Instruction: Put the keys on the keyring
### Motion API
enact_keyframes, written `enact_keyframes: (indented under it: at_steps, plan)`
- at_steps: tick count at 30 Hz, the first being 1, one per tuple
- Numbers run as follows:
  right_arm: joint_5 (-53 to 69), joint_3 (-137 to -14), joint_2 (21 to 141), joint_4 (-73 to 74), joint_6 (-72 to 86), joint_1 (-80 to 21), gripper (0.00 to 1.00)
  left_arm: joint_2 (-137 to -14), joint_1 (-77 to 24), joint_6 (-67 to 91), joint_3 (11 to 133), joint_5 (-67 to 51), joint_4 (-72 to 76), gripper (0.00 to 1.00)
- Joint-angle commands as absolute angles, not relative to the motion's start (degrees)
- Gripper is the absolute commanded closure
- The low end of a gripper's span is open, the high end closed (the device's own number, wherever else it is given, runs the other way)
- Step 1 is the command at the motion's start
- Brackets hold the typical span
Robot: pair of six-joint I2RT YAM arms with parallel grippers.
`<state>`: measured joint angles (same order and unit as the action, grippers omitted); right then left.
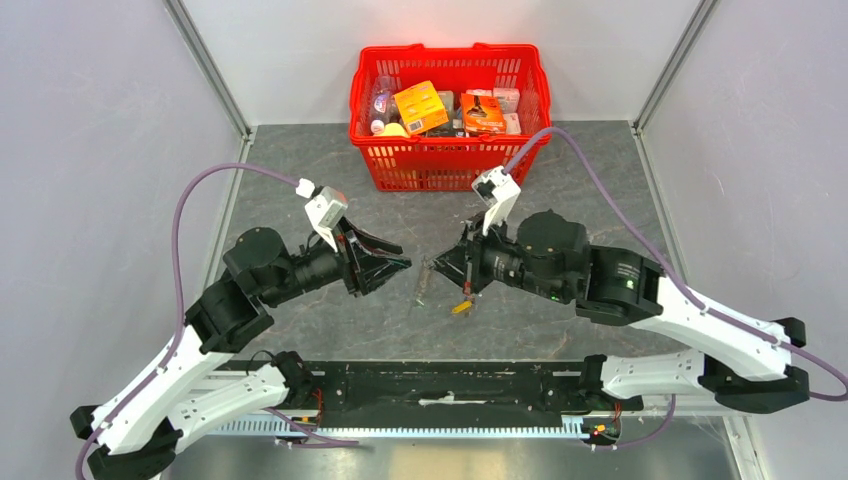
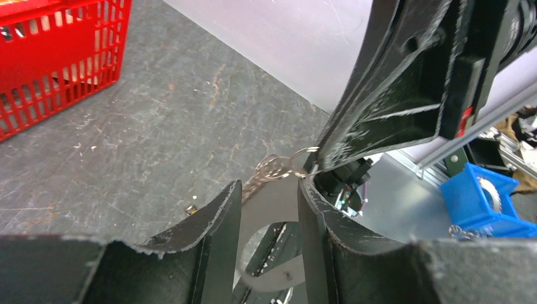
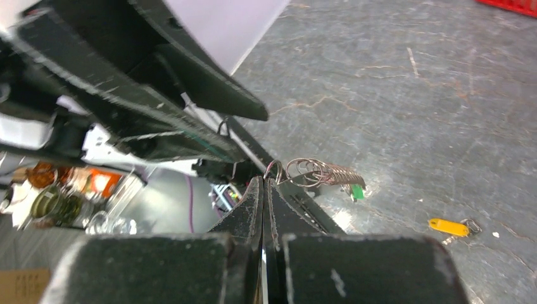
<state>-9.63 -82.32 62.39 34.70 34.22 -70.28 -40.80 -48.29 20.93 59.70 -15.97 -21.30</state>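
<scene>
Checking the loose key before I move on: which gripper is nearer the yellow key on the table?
Right. The right gripper, shut on the keyring, is high above the yellow key. The left gripper, open, is farther off, on the keyring's other side.

Right gripper (image 3: 265, 185) jaws pressed together; I see the keyring (image 3: 315, 172) wire pinched at their tips — coil runs off rightward, green key (image 3: 358, 192) at its far end. Yellow key (image 3: 448, 226) lies further right, apart.
</scene>
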Motion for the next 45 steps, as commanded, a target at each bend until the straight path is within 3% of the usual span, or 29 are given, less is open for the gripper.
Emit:
enact_keyframes:
  at_steps: [1,13,20,45]
  plan:
    - [-20.23,-85.08,64.54,32.87,38.82,-70.58,1.0,-41.23,-48.43,21.93,62.23,-10.94,-21.96,0.56]
    - [-35.18,-86.88,69.13,32.37,46.18,-71.61,1.0,-41.2,-48.43,22.22,61.52,-8.01,-22.46,0.59]
    - [-43.89,-96.4,74.85,40.85,53.88,-71.8,1.0,-41.9,-48.43,23.27,59.0,-6.29,-19.3,0.62]
    - [-47.56,-104.81,82.4,44.82,63.94,-71.89,1.0,-43.29,-48.43,24.3,58.86,-3.51,-15.35,0.67]
